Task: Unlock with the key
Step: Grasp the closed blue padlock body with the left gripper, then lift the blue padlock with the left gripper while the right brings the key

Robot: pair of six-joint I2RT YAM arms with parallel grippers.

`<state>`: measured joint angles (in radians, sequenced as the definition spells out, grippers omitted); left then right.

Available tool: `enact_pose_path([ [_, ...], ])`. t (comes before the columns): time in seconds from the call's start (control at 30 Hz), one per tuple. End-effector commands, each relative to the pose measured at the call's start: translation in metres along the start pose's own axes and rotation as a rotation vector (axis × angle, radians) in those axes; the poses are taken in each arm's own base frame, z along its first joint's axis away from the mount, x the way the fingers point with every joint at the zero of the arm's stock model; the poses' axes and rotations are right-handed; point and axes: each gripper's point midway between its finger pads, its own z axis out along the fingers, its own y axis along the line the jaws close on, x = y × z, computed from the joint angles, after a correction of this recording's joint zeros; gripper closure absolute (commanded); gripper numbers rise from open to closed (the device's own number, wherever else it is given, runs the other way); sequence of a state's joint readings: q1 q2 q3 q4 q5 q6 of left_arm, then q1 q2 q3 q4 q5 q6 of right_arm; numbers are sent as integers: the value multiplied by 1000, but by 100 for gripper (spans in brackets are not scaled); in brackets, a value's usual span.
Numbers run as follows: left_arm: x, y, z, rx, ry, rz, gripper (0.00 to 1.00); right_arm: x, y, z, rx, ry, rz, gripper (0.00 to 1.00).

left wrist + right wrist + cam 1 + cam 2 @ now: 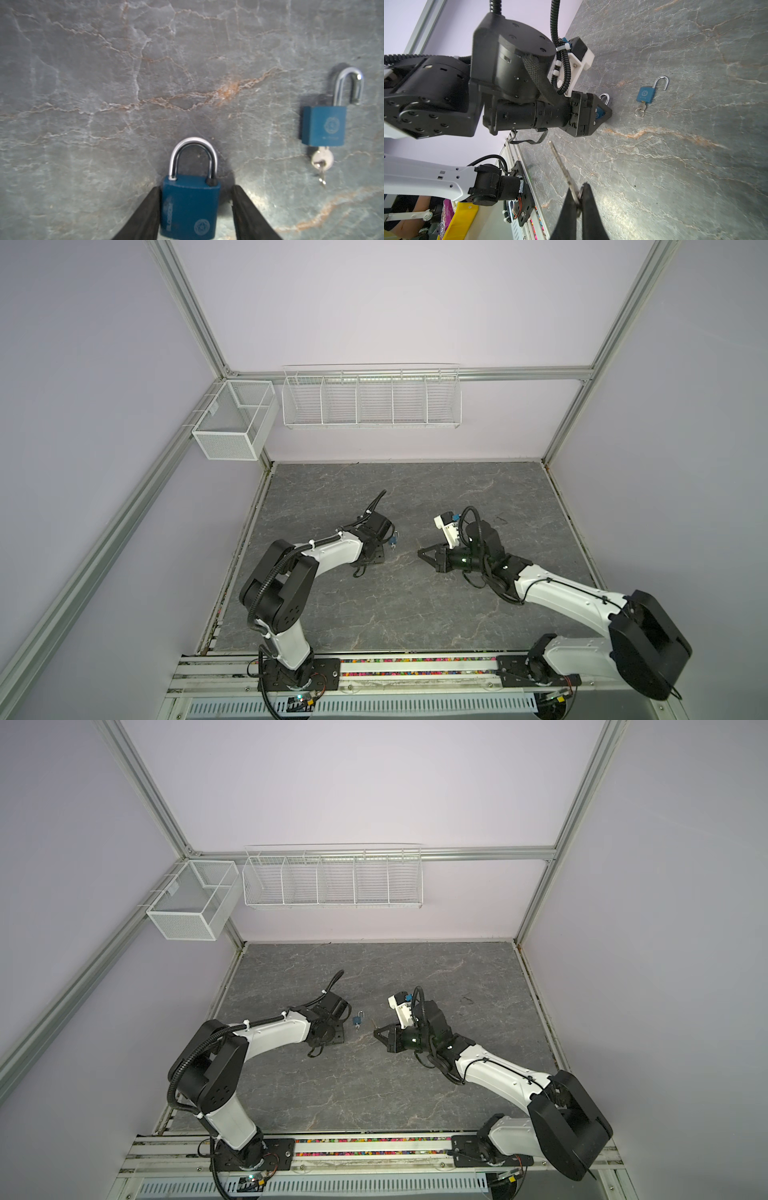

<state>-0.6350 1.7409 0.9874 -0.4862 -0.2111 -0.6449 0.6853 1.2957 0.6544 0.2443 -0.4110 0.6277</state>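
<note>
Tightly pinched in the right hand (580,193), a slim silver key (562,166) points out toward the left hand (195,188). That hand's black fingers (145,212) bracket a closed blue padlock with a steel shackle (190,207) on the grey marbled surface (104,83). One finger touches the lock body and the other stands just clear, so nothing is clamped yet. Off to the side lies a second blue padlock (324,126), shackle sprung, a small ringed key (322,160) in its base. The step in hand appears to be securing the lock. Next, the left hand must close firmly and present the keyhole so the key can be lined up.
</note>
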Motion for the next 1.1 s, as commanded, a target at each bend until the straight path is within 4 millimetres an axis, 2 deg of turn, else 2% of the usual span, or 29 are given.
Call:
enact_pose_path([
  [0.0, 31, 10, 13, -45, 117, 10, 49, -1, 4, -1, -13, -19, -8, 94],
  [0.33, 31, 10, 13, -42, 118, 42, 61, -2, 1, 0, -3, -19, -8, 94],
  [0.53, 27, 7, 6, -25, 105, 51, 74, -2, 3, 0, -9, -19, -7, 94],
  [0.6, 24, 6, 2, -18, 94, 51, 81, -3, 3, 0, -9, -21, -7, 94],
  [0.83, 7, -1, -21, 28, 33, 33, 99, -3, 3, -2, -7, -24, 5, 94],
  [1.07, -18, -5, -59, 81, -70, -37, 100, 5, -1, 3, 27, -21, 57, 94],
])
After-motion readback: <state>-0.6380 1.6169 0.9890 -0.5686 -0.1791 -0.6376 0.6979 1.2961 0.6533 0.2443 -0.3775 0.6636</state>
